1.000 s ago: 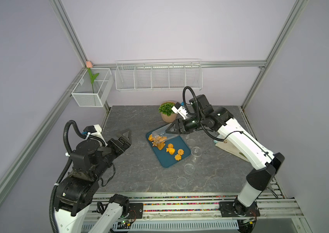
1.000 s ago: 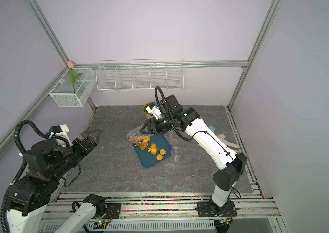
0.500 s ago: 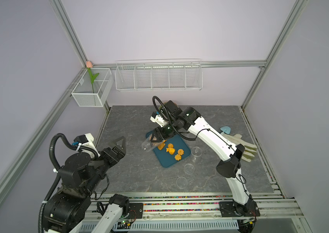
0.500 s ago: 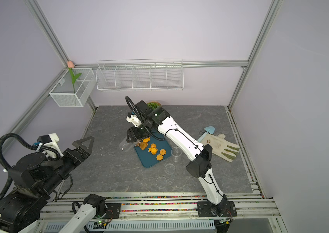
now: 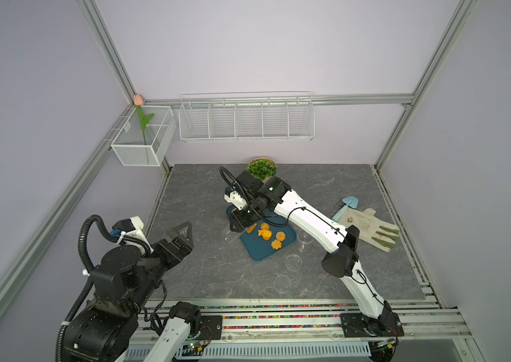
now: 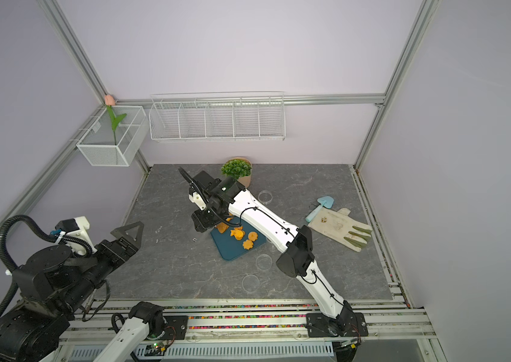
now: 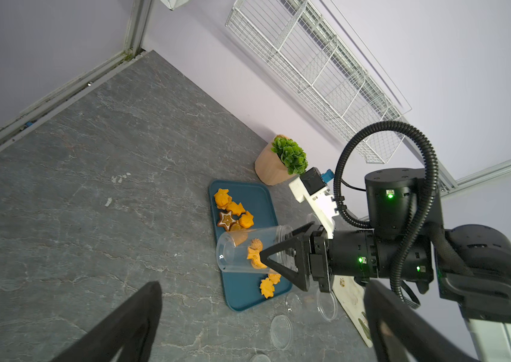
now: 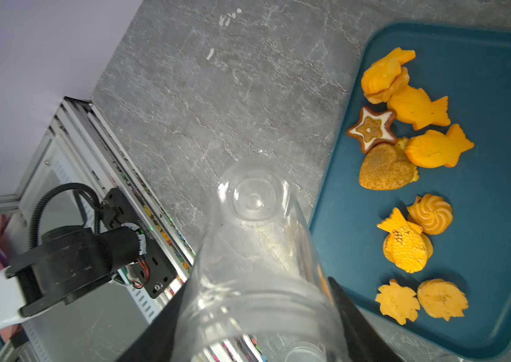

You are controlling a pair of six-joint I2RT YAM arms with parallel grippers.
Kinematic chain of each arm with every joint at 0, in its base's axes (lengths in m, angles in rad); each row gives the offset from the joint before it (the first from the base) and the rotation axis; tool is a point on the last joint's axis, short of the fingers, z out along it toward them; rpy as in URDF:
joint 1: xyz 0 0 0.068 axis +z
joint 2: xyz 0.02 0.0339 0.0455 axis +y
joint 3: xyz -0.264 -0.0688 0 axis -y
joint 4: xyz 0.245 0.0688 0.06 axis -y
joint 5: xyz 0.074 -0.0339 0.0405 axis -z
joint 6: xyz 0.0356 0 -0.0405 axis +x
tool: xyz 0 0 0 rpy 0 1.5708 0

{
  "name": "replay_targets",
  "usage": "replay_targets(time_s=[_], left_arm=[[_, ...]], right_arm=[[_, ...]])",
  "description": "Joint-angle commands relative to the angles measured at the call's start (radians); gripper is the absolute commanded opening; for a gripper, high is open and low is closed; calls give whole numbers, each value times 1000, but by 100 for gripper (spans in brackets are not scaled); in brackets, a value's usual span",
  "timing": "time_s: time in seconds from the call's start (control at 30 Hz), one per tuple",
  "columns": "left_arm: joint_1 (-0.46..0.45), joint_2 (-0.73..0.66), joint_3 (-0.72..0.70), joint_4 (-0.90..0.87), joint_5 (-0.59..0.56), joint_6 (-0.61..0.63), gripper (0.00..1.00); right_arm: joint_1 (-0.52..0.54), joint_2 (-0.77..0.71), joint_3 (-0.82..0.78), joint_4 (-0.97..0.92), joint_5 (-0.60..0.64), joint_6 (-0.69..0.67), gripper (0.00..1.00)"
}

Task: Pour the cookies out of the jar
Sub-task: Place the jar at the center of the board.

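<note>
Orange cookies (image 8: 432,150) lie scattered on the teal tray (image 8: 498,94): fish, star, heart and flower shapes. Clear jar (image 8: 257,244) is tipped on its side at the tray's edge and looks empty, with the right tool (image 7: 279,247) clamped on its mouth end. Left tool (image 5: 180,235) is spread wide, holding nothing, well apart over the grey surface (image 5: 204,272).

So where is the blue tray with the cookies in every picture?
In a top view: the dark teal rectangular plastic tray lies mid-table, partly under the white arm.
In a top view: the tray, same spot.
Left wrist view: behind the clear plastic jar.
Right wrist view: beside that jar.
Shared landmark: orange cookies on it.
</note>
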Motion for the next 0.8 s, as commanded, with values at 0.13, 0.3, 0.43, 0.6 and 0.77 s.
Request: replay_targets(time_s=[0.13, 0.3, 0.43, 0.6, 0.77], left_arm=[[2, 4, 21, -71, -52, 41, 100], [0, 8, 21, -59, -56, 46, 100], [0, 8, 22, -63, -60, 50, 100], [2, 8, 26, -72, -66, 56, 100], [1, 3, 29, -76, -70, 57, 100]], right_arm=[[55, 48, 22, -83, 121, -61, 60], [94, 77, 24, -108, 155, -77, 60], [111, 96, 29, -117, 194, -81, 60], [127, 117, 28, -130, 224, -87, 60], [136, 135, 25, -128, 240, -90, 60]])
